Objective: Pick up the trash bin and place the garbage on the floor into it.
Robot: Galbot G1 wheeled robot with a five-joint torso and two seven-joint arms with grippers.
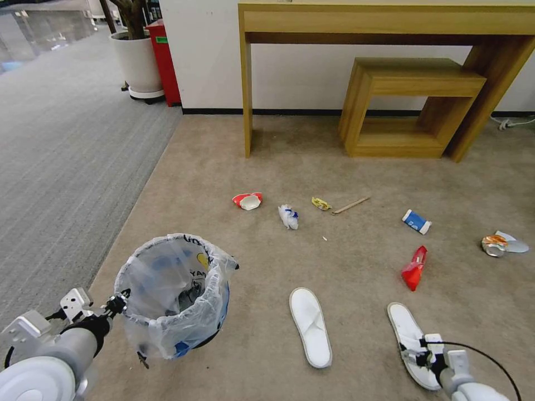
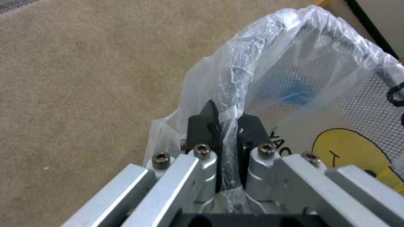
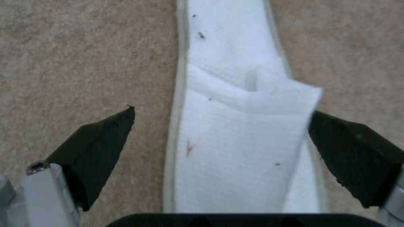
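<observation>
Left gripper (image 2: 227, 126) clamped tight on the bagged rim of the bin (image 1: 173, 295), at the carpet's (image 1: 356, 262) near left; whether its base touches the carpet is hard to tell. Right gripper (image 3: 223, 132) wide open, fingers either side of the right slipper (image 1: 409, 340), gripping nothing; the arm hides part of that slipper. Second slipper (image 1: 310, 326) lies between. Small litter farther off; far-right piece (image 1: 501, 244) unclear.

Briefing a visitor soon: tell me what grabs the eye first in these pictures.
The left gripper, at the near left, is clamped on the bag-lined rim of the trash bin. The right gripper hangs open over a white slipper at the near right. More litter dots the beige floor ahead, before a wooden desk.
</observation>
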